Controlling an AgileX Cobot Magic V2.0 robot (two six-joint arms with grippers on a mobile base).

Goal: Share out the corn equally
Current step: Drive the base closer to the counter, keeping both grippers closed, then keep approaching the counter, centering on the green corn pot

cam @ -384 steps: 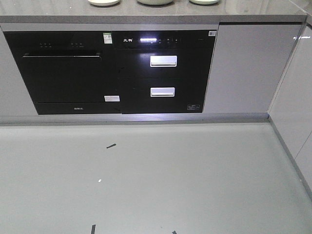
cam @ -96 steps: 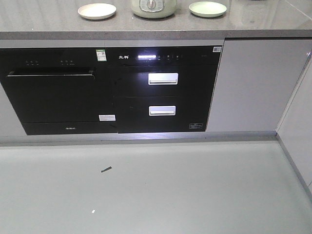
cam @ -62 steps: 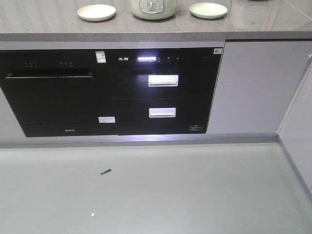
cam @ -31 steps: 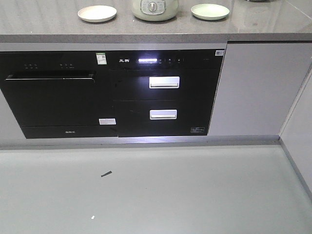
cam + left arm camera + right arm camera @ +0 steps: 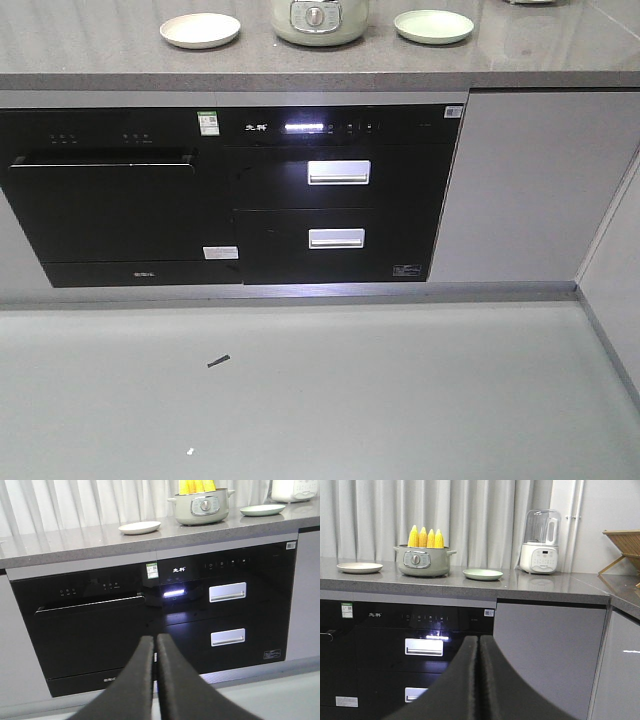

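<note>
Several yellow corn cobs (image 5: 425, 537) stand upright in a pale green pot (image 5: 423, 561) on the grey counter; their bases also show as corn (image 5: 198, 485) at the top of the left wrist view. A cream plate (image 5: 360, 567) lies left of the pot, a light green plate (image 5: 482, 574) right of it. Both plates appear bare. My left gripper (image 5: 155, 641) is shut with nothing in it, low in front of the black appliances. My right gripper (image 5: 478, 641) is shut too, holding nothing, far short of the counter.
Below the counter (image 5: 300, 62) sit a black dishwasher (image 5: 110, 200) and a black two-drawer unit (image 5: 340, 195). A white blender (image 5: 540, 542) stands right of the green plate, a wooden rack (image 5: 625, 547) at the far right. Small dark scraps (image 5: 218, 361) lie on the grey floor.
The front view has tilted up: the counter, plates and pot base show more fully now, and the appliances sit lower in the frame.
</note>
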